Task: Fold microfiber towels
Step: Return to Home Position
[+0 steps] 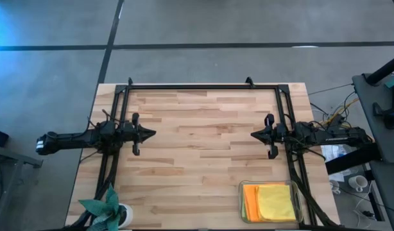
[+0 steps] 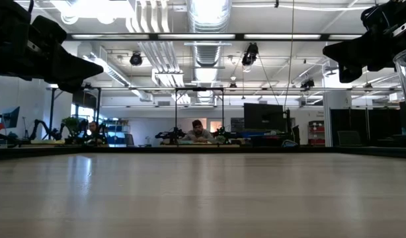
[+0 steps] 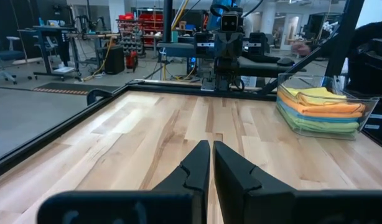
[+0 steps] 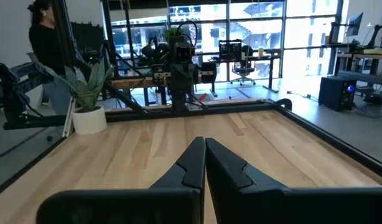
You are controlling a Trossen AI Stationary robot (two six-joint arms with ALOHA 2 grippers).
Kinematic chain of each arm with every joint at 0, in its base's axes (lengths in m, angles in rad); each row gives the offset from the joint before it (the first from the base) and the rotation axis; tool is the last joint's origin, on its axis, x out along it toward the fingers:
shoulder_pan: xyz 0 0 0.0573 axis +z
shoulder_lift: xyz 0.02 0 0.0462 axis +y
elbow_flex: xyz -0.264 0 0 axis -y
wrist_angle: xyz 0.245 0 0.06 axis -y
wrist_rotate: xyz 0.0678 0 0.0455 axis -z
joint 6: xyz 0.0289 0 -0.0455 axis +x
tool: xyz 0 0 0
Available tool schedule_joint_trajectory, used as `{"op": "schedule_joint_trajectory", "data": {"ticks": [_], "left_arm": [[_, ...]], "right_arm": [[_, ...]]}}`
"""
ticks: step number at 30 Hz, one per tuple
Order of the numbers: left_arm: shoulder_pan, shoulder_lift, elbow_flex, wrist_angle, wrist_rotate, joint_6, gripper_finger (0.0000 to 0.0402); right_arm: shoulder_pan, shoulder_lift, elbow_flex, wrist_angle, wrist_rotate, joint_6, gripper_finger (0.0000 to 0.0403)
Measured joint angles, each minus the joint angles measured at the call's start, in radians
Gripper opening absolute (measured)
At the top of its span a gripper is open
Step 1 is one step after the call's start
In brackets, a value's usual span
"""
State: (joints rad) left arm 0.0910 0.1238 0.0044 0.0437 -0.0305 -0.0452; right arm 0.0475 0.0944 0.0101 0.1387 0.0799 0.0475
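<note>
Towels (image 1: 274, 202) were stacked in the clear tray (image 1: 241, 204) at the tabletop's (image 1: 203, 160) corner on the right arm's side, well apart from both hands?

– Yep, left hand (image 1: 153, 133) and right hand (image 1: 253, 135) hung pinched together over the wood, big workshop behind.

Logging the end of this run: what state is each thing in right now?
Soft bright microfiber towels: folded, stacked in the tray, yellow on top.
Clear rectangular plastic tray: upright, holding the towels.
Left pincer: shut, empty, raised.
Right pincer: shut, empty, raised.
Small green leafy plant: upright.
</note>
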Motion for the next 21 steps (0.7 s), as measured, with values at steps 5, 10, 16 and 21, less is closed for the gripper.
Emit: {"op": "schedule_joint_trajectory", "data": {"ticks": [5,10,16,21], "left_arm": [[0.0,0.0,0.0,0.0,0.0,0.0,0.0007],[0.0,0.0,0.0,0.0,0.0,0.0,0.0007],[0.0,0.0,0.0,0.0,0.0,0.0,0.0007],[0.0,0.0,0.0,0.0,0.0,0.0,0.0007]], "right_arm": [[0.0,0.0,0.0,0.0,0.0,0.009,0.0009],[0.0,0.0,0.0,0.0,0.0,0.001,0.0009],[0.0,0.0,0.0,0.0,0.0,0.005,0.0009],[0.0,0.0,0.0,0.0,0.0,0.008,0.0009]]}}
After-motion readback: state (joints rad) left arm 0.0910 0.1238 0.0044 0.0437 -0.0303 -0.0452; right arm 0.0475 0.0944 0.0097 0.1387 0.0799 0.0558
